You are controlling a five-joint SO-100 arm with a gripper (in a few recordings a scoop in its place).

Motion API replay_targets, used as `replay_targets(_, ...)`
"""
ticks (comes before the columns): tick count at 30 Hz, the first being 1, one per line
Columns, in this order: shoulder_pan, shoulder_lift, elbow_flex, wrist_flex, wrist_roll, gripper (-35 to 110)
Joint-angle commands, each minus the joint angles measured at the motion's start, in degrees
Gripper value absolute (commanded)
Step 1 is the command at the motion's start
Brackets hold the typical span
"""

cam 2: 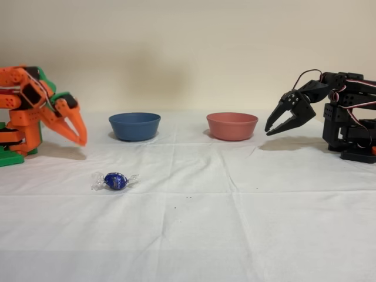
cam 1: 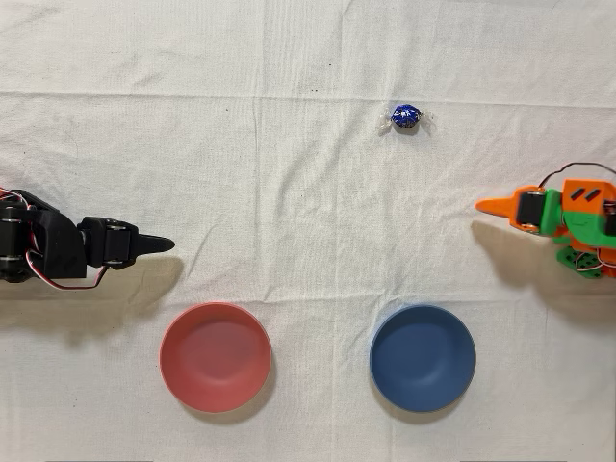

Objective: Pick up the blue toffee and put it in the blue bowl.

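The blue toffee (cam 1: 406, 117) (cam 2: 116, 180), a small ball in dark-blue foil with twisted clear ends, lies alone on the white cloth. The blue bowl (cam 1: 423, 357) (cam 2: 134, 126) stands empty. In the overhead view my orange gripper (cam 1: 486, 205) sits at the right edge, lower right of the toffee and above the bowl. In the fixed view the gripper (cam 2: 81, 138) hangs at the left, fingers together and pointing down, with nothing between them. It is well apart from both the toffee and the bowl.
An empty pink bowl (cam 1: 215, 356) (cam 2: 232, 126) stands beside the blue one. The idle black arm (cam 1: 58, 248) (cam 2: 335, 114) is on the opposite side of the table. The cloth (cam 1: 289, 192) is creased.
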Motion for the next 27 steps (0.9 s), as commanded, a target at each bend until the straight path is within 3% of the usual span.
replay_targets(1, 1.85, -10.46, -16.26, -0.26, -1.67, 0)
replay_targets(6, 6.15, -25.05, -34.28, 1.41, -0.79, 0)
replay_targets(9, 8.35, -32.52, -42.71, 4.13, -9.05, 0)
replay_targets(16, 11.25, -44.91, -52.65, 5.89, -12.22, 0)
replay_targets(27, 19.69, -62.84, -58.89, 4.31, -2.81, 8)
